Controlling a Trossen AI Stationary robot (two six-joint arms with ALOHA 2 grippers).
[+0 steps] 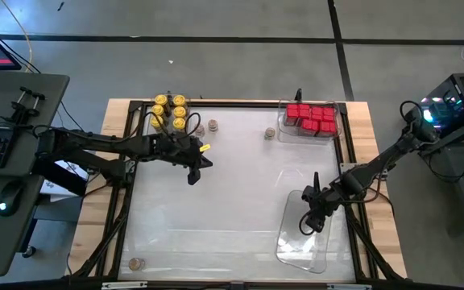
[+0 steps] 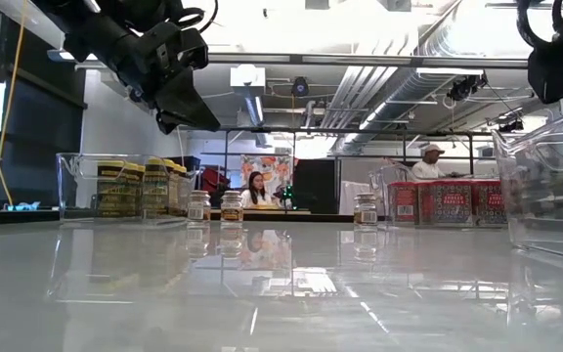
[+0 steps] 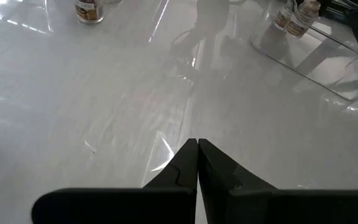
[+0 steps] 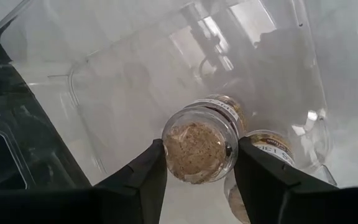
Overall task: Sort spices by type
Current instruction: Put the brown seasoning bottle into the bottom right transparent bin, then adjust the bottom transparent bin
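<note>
Right gripper (image 4: pixel 196 163): hanging over the clear tray (image 4: pixel 104 93), jaws flanking the tan-lidded jar (image 4: pixel 199 151), probably letting go.
Jar: looking light, rigid, slick; gripping its round sides suits best.
Left gripper (image 3: pixel 197 163): hovering, jaws clenched on nothing.

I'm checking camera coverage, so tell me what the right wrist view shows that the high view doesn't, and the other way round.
Only the right wrist view shows the brown-lidded jar between the right gripper fingers, with a second jar beside it in the clear tray; whether the fingers still press it, I cannot tell. Only the high view shows the yellow-lidded jars, the red boxes, loose jars on the table and the left gripper. Both show the right gripper over that tray.
</note>
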